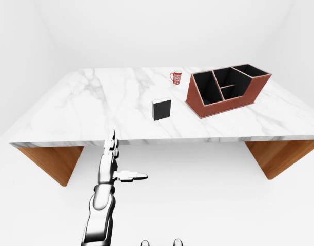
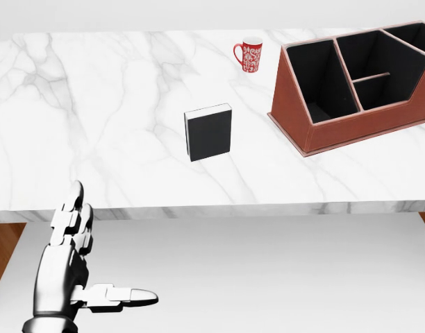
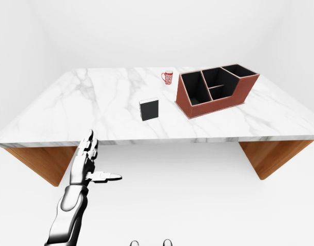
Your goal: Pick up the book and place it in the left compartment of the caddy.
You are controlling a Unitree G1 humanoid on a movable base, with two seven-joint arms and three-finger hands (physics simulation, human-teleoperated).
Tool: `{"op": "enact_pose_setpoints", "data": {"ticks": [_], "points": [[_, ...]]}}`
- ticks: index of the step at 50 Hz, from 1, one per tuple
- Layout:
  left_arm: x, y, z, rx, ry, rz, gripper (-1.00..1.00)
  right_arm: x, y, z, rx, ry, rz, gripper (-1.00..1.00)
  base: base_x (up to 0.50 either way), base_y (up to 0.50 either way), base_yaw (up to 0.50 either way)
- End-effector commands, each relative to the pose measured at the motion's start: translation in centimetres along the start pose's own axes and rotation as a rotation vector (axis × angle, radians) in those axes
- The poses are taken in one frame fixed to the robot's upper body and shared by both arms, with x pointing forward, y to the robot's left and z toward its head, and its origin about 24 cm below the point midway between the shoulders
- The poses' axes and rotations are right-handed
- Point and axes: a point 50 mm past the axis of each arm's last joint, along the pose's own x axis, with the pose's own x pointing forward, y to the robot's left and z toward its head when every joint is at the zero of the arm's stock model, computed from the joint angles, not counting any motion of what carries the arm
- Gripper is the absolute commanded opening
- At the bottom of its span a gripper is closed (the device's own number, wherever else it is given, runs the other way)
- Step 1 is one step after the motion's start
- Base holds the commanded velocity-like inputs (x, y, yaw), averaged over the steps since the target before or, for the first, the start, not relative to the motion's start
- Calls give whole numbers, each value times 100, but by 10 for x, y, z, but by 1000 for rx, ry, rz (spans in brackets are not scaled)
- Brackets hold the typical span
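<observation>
Marble worktop (image 2: 115, 104) spreads wide across the head view, white with grey veins, and the book (image 2: 208, 132) sits out in the middle of it. Black cover, pale page edge along its top and left side, and it looks to stand upright on its end, its cover facing the camera. Nothing touches it.

Left hand (image 2: 63, 274) is low at the bottom left of the head view, below the worktop's near edge, well apart from the book, which stands up and to the right of the fingers (image 2: 70, 215). Those fingers are spread loose and straight, two pointing up toward the worktop, the thumb sticking out sideways to the right. They grasp nothing at all. Right hand does not show in any view.

Further right of the fingers, beyond the book, stands the caddy (image 2: 358, 125), reddish-brown outside and black inside, its sloped wall facing the book. Its left compartment (image 2: 317, 76) lies open. Just up and left of the caddy stands a red patterned mug (image 2: 250, 54), handle to the left, apart from both caddy and book.
</observation>
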Motion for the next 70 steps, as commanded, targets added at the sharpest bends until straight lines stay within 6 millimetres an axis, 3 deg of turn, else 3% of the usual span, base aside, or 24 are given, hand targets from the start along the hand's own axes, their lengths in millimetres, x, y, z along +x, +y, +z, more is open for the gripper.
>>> {"op": "enact_pose_setpoints", "data": {"ticks": [1,17,27,39,51,70], "points": [[-2,-1,7,-7,-31,1,100,-4,-31,11,-50,-1,-56,100,0,0,0],[-2,2,5,2,-21,15,100,-4,-75,33,-163,3,-128,100,0,0,0],[1,1,1,6,-3,8,100,-8,-91,40,-185,10,-146,100,0,0,0],[-1,1,3,9,-14,9,100,-9,-94,38,-183,19,-162,100,0,0,0],[3,2,-10,6,42,4,100,-10,-89,31,-180,35,-138,100,0,0,0],[0,0,0,16,2,4,100,-12,-84,20,-186,72,-109,100,0,0,0]]}}
